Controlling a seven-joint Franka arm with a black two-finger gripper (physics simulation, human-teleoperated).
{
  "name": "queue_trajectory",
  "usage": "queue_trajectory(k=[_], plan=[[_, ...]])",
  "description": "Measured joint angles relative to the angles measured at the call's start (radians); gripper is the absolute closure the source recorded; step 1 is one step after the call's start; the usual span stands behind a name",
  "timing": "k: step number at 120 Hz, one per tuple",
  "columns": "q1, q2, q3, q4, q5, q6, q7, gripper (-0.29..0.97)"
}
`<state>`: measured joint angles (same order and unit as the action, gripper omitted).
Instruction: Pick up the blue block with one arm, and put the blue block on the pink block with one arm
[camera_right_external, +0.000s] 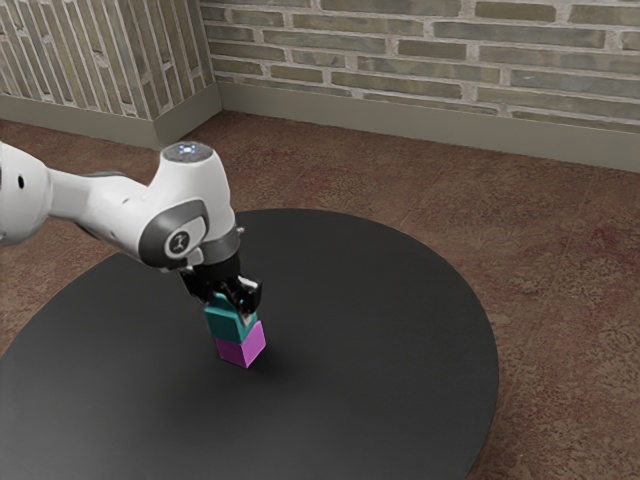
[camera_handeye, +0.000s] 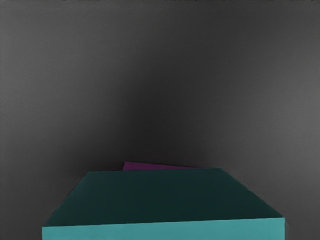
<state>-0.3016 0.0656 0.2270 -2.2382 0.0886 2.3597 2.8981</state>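
— Now, first item: where does the blue block (camera_right_external: 226, 322) stand?

— Directly on top of the pink block (camera_right_external: 243, 349), the two faces touching. It is turned a little off square, so in the wrist view a thin strip of pink shows past its far edge. The stack stands on the round black worktop (camera_right_external: 400, 330), toward the exterior view's left of its middle.

— Noted. Condition of the jaws?

— Parted only by the block's width. One finger presses each side of the blue block's upper part, and the block is pinched between them.

— And the arm?

— The white arm (camera_right_external: 110, 205) comes in from the exterior view's left and bends down over the stack, with its hand pointing at the worktop.

— Surroundings?

— A brown floor (camera_right_external: 560, 250) lies round the worktop, and a brick wall (camera_right_external: 420, 50) stands behind it.
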Motion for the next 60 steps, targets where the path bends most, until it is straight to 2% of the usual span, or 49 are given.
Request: queue_trajectory(k=[60], plan=[[0.003, 0.012, 0.001, 0.000, 0.000, 0.006, 0.000, 0.34]])
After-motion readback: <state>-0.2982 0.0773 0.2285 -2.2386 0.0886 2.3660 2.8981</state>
